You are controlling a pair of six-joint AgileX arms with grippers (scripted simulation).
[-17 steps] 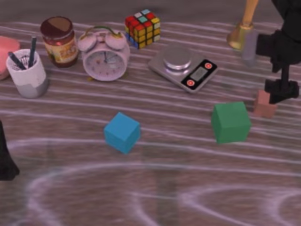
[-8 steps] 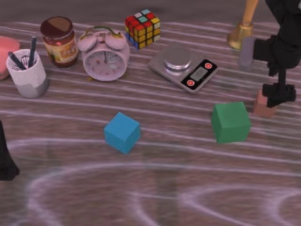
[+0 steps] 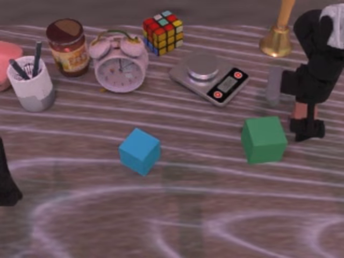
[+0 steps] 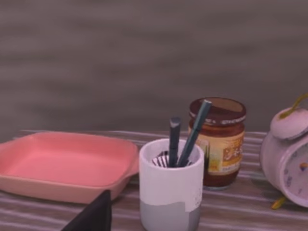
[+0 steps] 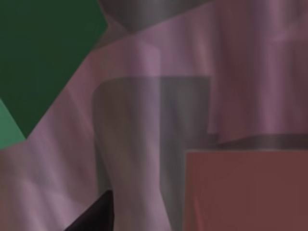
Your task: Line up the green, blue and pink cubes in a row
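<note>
The green cube (image 3: 263, 139) is seen on the tabletop (image 3: 177, 215). The blue cube (image 3: 140, 151) is set well to its left. The pink cube (image 3: 300, 111) is found just right of the green cube, mostly hidden under the right gripper (image 3: 307, 128), not yet pinched by it. The left gripper's state cannot be told.

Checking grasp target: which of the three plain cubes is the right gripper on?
The pink cube, mostly hidden under the right gripper. The green cube sits beside it; the blue cube is farther left.
</note>
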